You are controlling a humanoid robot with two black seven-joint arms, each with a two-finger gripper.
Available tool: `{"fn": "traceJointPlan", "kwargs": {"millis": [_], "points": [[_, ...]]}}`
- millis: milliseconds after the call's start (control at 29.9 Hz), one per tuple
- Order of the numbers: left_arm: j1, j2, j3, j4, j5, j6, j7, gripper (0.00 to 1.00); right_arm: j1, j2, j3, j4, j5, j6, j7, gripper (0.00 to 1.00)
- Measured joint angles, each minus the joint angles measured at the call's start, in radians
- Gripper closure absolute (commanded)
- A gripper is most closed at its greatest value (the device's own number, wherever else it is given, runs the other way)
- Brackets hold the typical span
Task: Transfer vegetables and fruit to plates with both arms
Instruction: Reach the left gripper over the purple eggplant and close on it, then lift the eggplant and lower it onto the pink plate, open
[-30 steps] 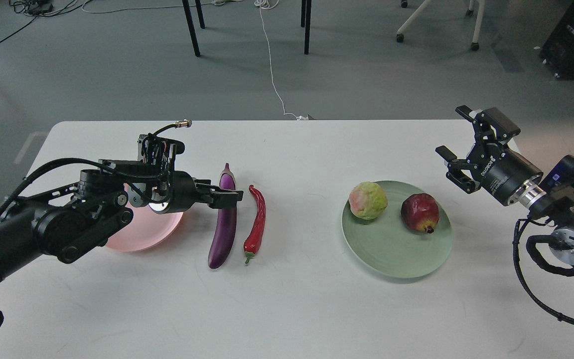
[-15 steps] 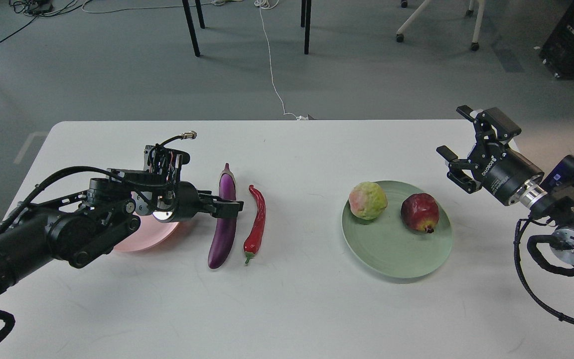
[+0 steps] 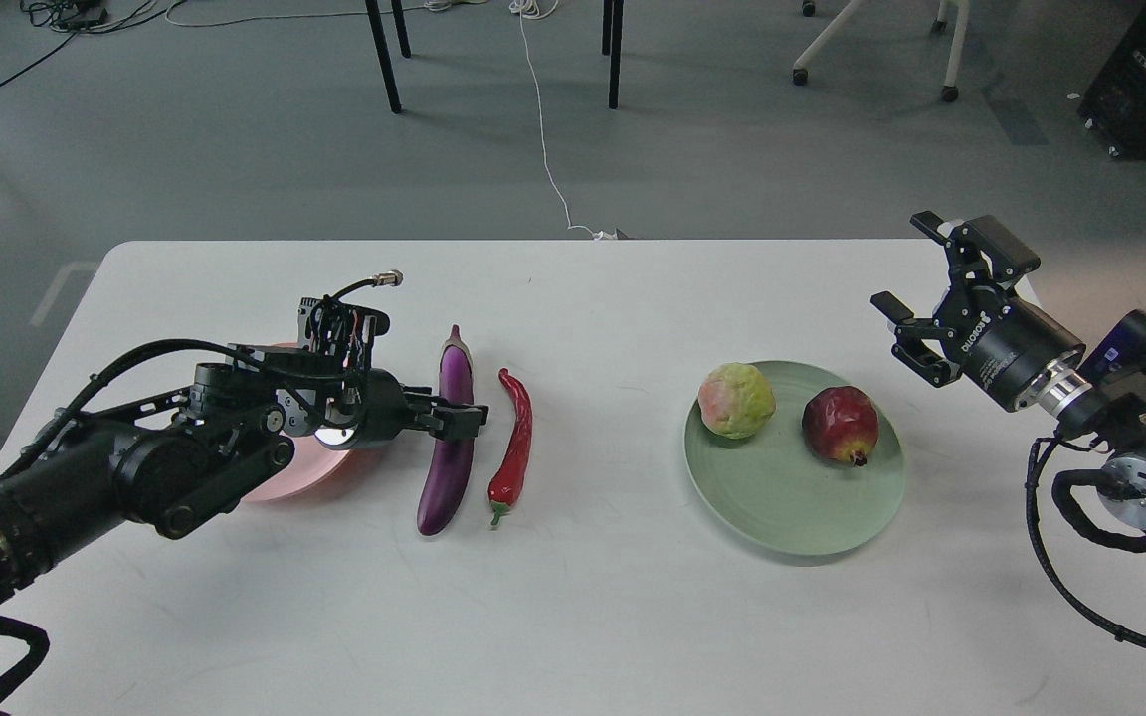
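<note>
The purple eggplant and the red chili pepper lie side by side on the white table, left of centre. My left gripper is closing, low over the eggplant's middle, its fingertips right at it. The pink plate lies just left of the eggplant, mostly hidden by my left arm. The pale green fruit and the dark red fruit sit on the green plate at the right. My right gripper is open and empty, raised above the table's right edge.
The white table reaches from left to right across the view. Beyond its far edge are grey floor, black table legs, a white cable and a chair base.
My left gripper has moved down and slightly right onto the eggplant's middle. The eggplant, chili, fruits and right arm have not moved.
</note>
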Motion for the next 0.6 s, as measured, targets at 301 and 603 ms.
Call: {"fn": "traceJointPlan", "kwargs": {"millis": [301, 603], "points": [[-0.006, -0.004, -0.001, 0.002, -0.015, -0.003, 0.040, 0.74, 0.000, 0.001, 0.000, 0.000, -0.001, -0.001, 0.000, 0.01], [-0.076, 0.048, -0.004, -0.071, -0.095, -0.017, 0.040, 0.74, 0.000, 0.000, 0.000, 0.001, -0.002, -0.001, 0.000, 0.01]]}}
